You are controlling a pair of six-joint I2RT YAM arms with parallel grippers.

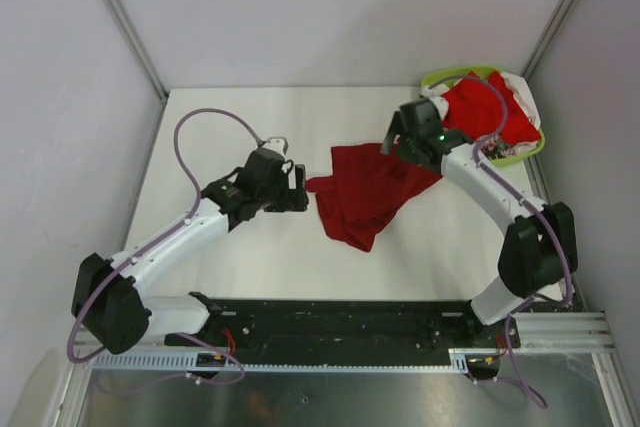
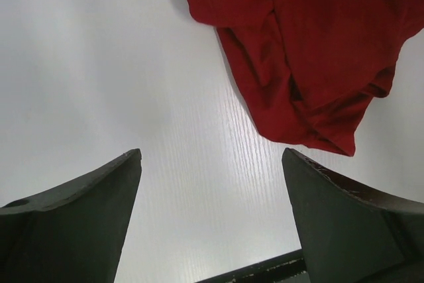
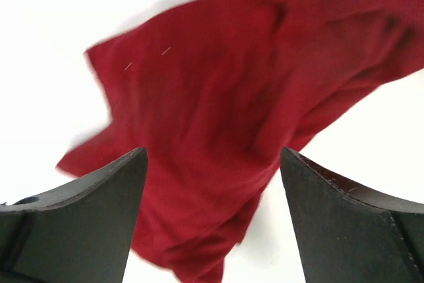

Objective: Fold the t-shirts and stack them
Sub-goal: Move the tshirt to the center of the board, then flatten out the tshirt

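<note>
1. The crimson t-shirt point(image 1: 365, 192) lies crumpled and unfolded in the middle of the white surface point(image 1: 230, 117).
2. The right fingers point(image 1: 393, 137) hang over the shirt's far right corner. In the right wrist view they are spread wide with nothing between them, and the blurred red cloth point(image 3: 218, 117) lies below.
3. The left fingers point(image 1: 298, 187) are also spread and hold nothing. They sit just beside the shirt's left edge, over bare surface; in the left wrist view the shirt point(image 2: 311, 51) lies ahead and to the right.
4. The left arm point(image 1: 170, 247) reaches forward and inward, well above the surface.
5. The right arm point(image 1: 490, 182) arches up and bends inward toward the shirt.
6. The other t-shirts point(image 1: 480, 107), red and white, are heaped in the lime-green basket point(image 1: 450, 74) at the far right corner.
</note>
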